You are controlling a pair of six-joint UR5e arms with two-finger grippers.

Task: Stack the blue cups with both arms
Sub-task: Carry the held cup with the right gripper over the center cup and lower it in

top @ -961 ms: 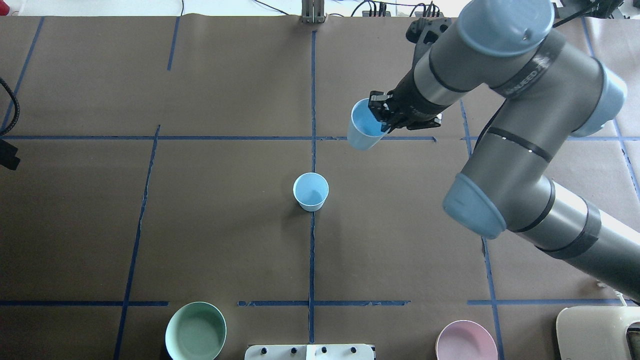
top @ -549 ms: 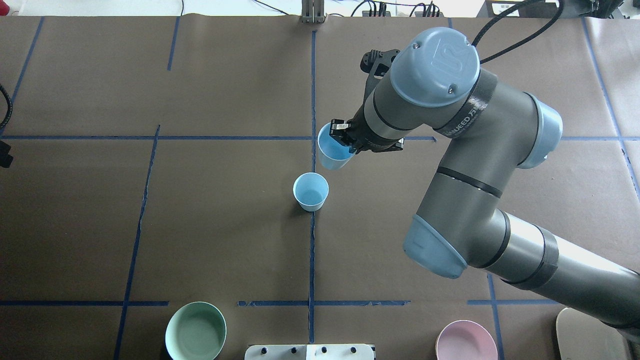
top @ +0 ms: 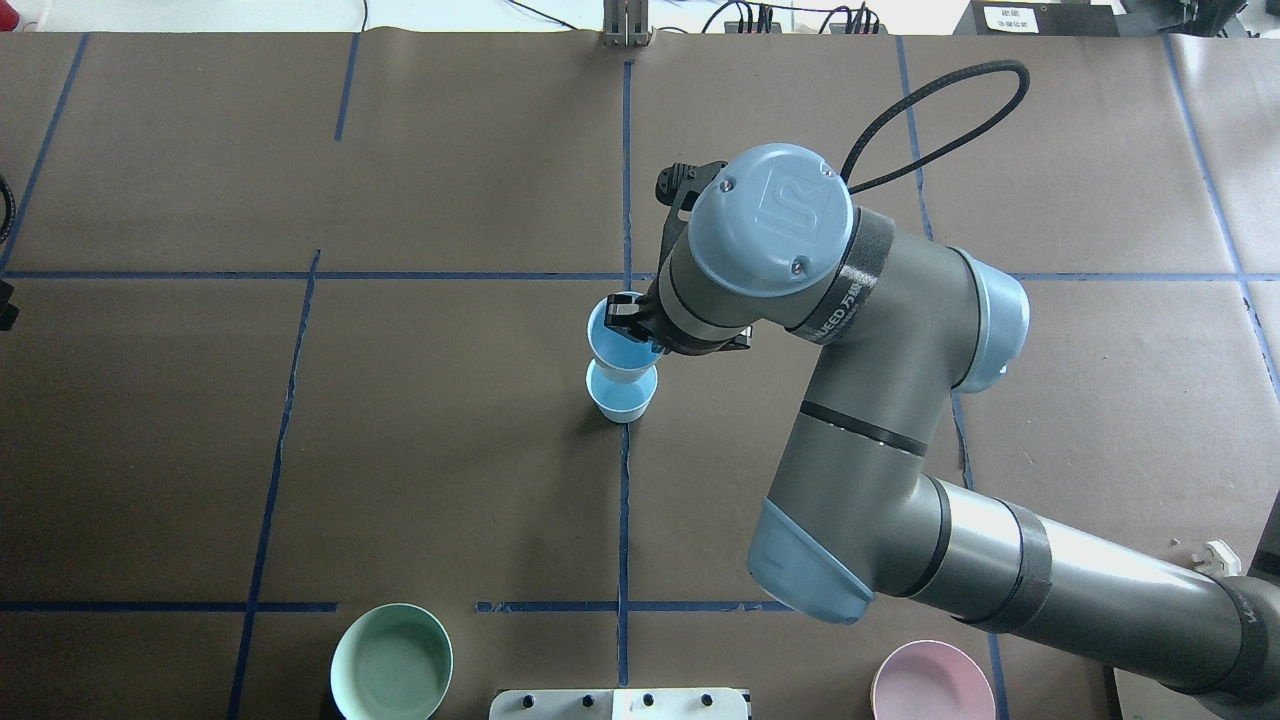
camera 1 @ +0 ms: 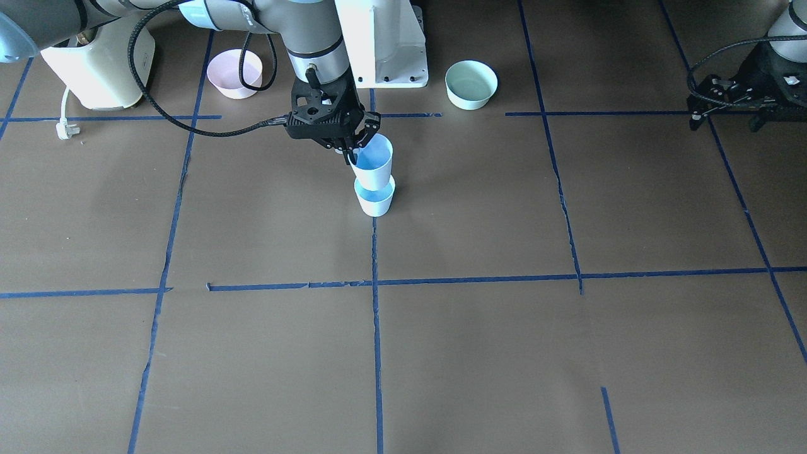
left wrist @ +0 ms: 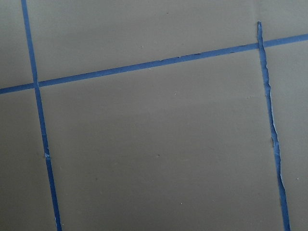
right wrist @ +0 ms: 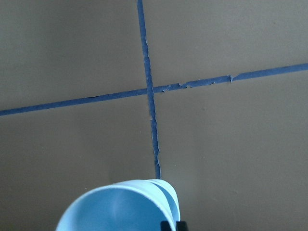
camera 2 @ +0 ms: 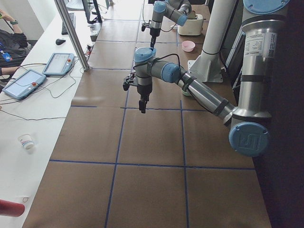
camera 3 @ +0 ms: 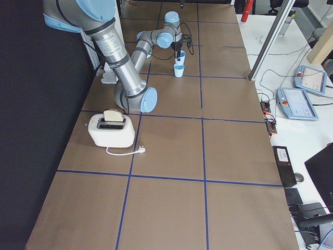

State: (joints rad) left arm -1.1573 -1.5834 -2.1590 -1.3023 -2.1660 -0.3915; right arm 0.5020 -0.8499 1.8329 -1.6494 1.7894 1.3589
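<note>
One blue cup [top: 624, 398] stands upright at the table's centre, on the blue tape line; it also shows in the front-facing view [camera 1: 375, 200]. My right gripper [top: 640, 326] is shut on the rim of the second blue cup [top: 616, 342], which hangs upright right over the standing one, its base at that cup's mouth [camera 1: 372, 162]. I cannot tell if the two touch. The right wrist view shows the held cup's rim [right wrist: 115, 207]. My left gripper [camera 1: 725, 116] hangs empty far off at the table's left side and looks open; no fingertips show in its wrist view.
A mint-green bowl [top: 391, 662] and a pink bowl [top: 932, 682] sit at the near edge, either side of the white pedestal [top: 620, 703]. A white toaster [camera 1: 94, 60] with its cord stands at the robot's right. The right arm's elbow [top: 880, 400] hangs over the centre-right.
My right gripper has carried its blue cup leftward and toward the robot, from the back right to directly over the standing cup. The standing cup has not moved.
</note>
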